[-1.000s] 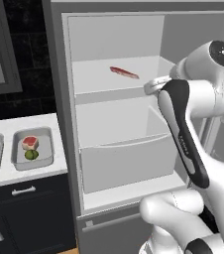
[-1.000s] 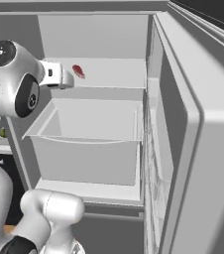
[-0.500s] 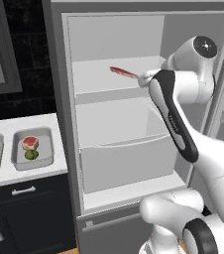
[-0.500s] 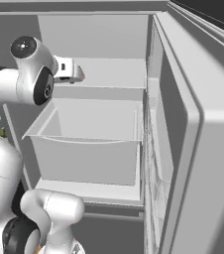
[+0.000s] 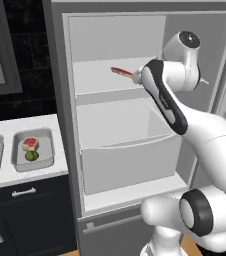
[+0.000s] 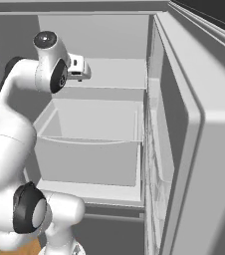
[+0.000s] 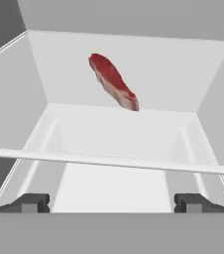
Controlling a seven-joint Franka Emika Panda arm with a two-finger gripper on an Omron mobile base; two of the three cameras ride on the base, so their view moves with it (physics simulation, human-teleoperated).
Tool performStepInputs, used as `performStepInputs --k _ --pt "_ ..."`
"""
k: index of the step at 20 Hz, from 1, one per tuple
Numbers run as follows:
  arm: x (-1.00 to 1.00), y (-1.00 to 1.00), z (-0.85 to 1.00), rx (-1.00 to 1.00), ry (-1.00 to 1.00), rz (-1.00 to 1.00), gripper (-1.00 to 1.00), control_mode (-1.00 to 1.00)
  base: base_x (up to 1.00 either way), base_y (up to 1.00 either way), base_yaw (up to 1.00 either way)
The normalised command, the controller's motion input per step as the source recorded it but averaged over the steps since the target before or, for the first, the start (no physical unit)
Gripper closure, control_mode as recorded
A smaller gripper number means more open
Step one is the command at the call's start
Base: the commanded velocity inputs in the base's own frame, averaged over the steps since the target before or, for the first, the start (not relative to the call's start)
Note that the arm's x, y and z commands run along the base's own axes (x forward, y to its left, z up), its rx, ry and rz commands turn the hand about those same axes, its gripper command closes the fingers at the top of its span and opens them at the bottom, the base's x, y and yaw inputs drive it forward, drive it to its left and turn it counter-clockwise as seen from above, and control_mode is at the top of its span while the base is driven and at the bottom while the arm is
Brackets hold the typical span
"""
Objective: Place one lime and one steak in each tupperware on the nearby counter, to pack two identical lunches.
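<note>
The arm has swung further into the open fridge (image 5: pixel 65 125) since a second ago, and the gripper (image 7: pixel 111 202) now sits at the front of the upper shelf (image 5: pixel 100 82), nearer the steak (image 7: pixel 112 82) than before. Its jaws are spread wide, holding nothing. The steak lies toward the far wall, apart from the fingertips (image 7: pixel 30 202). On the counter (image 5: pixel 5 131) to the left, one tupperware (image 5: pixel 44 162) holds a steak piece (image 5: pixel 30 144) and a lime (image 5: pixel 31 156), unchanged.
</note>
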Motion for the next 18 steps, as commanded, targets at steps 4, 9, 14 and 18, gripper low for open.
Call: performStepInputs --k 4,9,14,18 --pt "0.66 0.00 -0.29 0.00 0.00 0.07 -1.00 -1.00 0.00 0.00 0.00" --pt "0.55 0.00 -0.28 0.00 0.00 0.05 -1.00 -1.00 0.00 0.00 0.00" --pt "0.53 0.00 -0.09 0.00 0.00 0.03 -1.00 -1.00 0.00 0.00 0.00" --pt "0.54 0.00 -0.05 0.00 0.00 0.01 -1.00 -1.00 0.00 0.00 0.00"
